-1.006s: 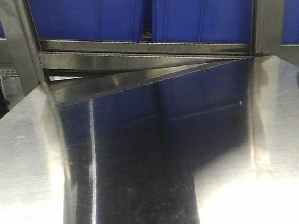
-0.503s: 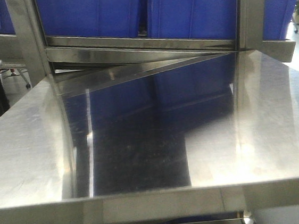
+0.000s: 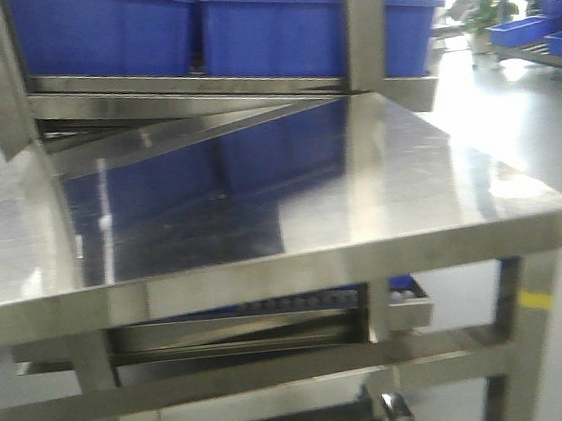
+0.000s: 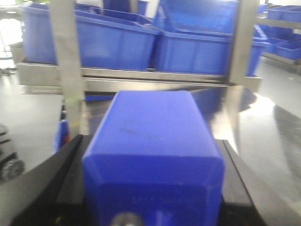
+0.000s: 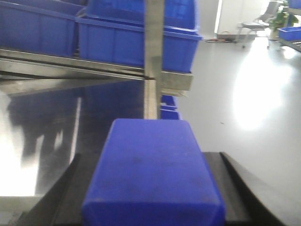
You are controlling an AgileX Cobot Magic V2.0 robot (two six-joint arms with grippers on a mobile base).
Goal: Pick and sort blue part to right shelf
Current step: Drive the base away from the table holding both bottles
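Steel table (image 3: pixel 429 180) mirrors blue bins (image 3: pixel 282 29); left claw (image 4: pixel 149 141) and right claw (image 5: pixel 149 156) clamp blue parts (image 4: pixel 150 165) (image 5: pixel 151 183).

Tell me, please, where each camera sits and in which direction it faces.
Exterior front: before the steel table, slightly above its top, facing the rack of blue bins; no arm shows.
Left wrist: behind the left gripper, looking along its blue block toward the rack; black fingers show.
Right wrist: behind the right gripper, looking along the other blue block past the rack's end post to the floor.
All three share table, rack and bins.
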